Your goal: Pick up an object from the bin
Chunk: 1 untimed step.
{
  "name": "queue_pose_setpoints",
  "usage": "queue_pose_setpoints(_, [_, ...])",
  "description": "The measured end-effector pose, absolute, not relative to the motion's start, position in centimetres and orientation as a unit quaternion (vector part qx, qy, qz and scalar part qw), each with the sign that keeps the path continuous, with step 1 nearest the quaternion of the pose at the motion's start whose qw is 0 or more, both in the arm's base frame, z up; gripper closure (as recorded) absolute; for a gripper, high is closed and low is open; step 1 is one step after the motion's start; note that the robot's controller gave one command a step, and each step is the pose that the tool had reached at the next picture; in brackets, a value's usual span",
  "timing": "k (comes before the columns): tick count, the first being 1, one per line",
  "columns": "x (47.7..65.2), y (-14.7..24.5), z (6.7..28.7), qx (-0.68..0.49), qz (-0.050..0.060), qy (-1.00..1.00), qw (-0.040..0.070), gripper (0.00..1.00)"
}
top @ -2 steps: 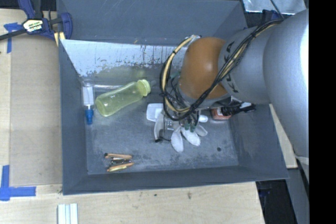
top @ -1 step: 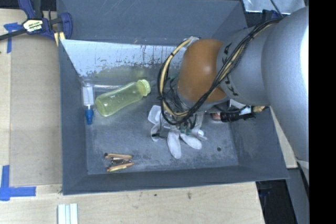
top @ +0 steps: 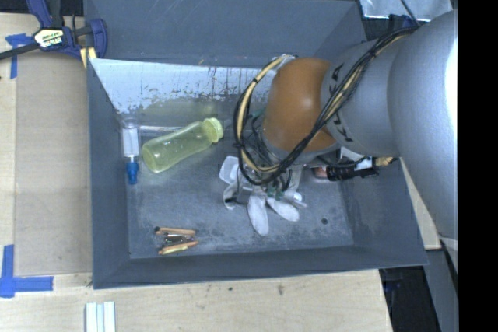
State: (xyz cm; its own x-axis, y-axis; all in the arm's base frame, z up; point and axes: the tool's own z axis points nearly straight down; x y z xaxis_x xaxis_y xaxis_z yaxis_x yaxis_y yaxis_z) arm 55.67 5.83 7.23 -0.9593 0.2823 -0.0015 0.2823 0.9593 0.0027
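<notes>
Finds gripper point(top: 264, 194) low over white scraps point(top: 259, 218) at centre of bin point(top: 109, 190); cannot tell whether spread or closed. Judges the risk as catching only a limp edge and losing it on the lift. Places yellow bottle point(top: 180, 144) at 10 o'clock, pegs point(top: 175, 239) at 8 o'clock, both well apart, no hindrance.
</notes>
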Motion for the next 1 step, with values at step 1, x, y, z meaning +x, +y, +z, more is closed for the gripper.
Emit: queue_pose_setpoints(1, [56.97, 5.19, 21.06, 0.141, 0.000, 0.990, 0.001, 1.00])
